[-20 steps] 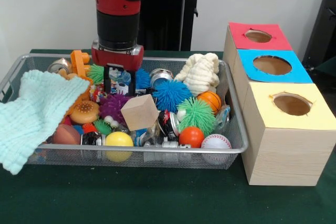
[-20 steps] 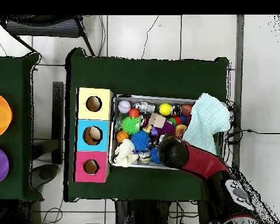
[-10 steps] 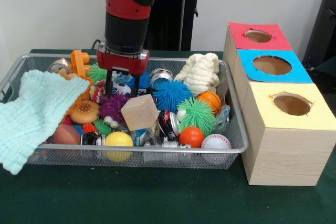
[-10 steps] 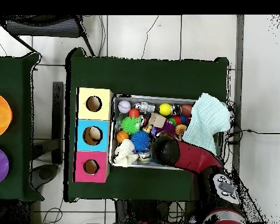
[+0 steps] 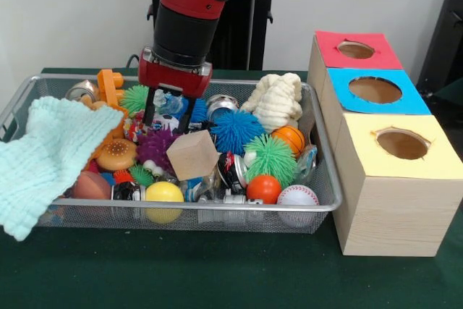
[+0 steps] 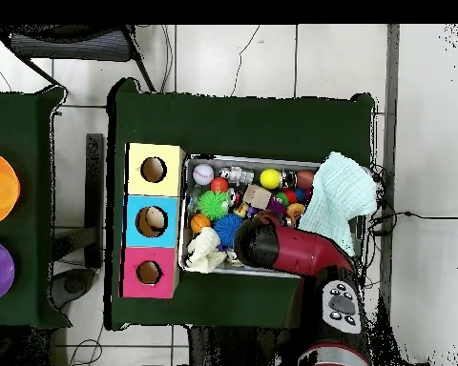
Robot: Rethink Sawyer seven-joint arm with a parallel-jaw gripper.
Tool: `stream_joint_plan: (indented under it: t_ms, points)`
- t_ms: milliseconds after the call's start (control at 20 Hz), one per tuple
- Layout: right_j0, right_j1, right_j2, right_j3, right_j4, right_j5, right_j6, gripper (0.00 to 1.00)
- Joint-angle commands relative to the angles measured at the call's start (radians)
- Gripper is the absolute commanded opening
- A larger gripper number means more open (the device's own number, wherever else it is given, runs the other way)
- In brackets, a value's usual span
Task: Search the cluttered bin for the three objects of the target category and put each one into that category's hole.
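The wire mesh bin is full of toys; it also shows in the overhead view. My gripper hangs from the red arm, tilted, low over the toys at the bin's back middle. Its black fingers stand apart, with a pale blue and white thing between them. In the overhead view the arm hides the gripper. No polka-dot cloth shows clearly; the toys may hide them. The yellow-topped hole is in the nearest box right of the bin, and shows in the overhead view.
A mint green waffle cloth drapes over the bin's left end. A wooden cube, spiky balls, a cream plush and small balls crowd the bin. The blue-topped hole and red-topped hole lie behind the yellow one.
The arm has swung right in the front view and now leans. The gripper shifted slightly right and stays low among the toys at the bin's back.
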Motion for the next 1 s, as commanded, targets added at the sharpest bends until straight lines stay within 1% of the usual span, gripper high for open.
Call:
stream_joint_plan:
  t_ms: [50, 400, 600, 750, 1000]
  points:
    - [-0.004, 0.016, -0.023, -0.08, -0.013, 0.131, 0.097, 1.0]
    - [-0.006, 0.0, -0.04, -0.07, -0.014, 0.127, 0.098, 1.0]
    - [-0.007, 0.014, -0.039, -0.076, -0.011, 0.142, 0.092, 1.0]
    - [-0.017, 0.058, -0.019, -0.1, -0.005, 0.171, 0.079, 1.0]
    - [-0.052, 0.128, 0.029, -0.091, 0.003, 0.115, 0.094, 1.0]
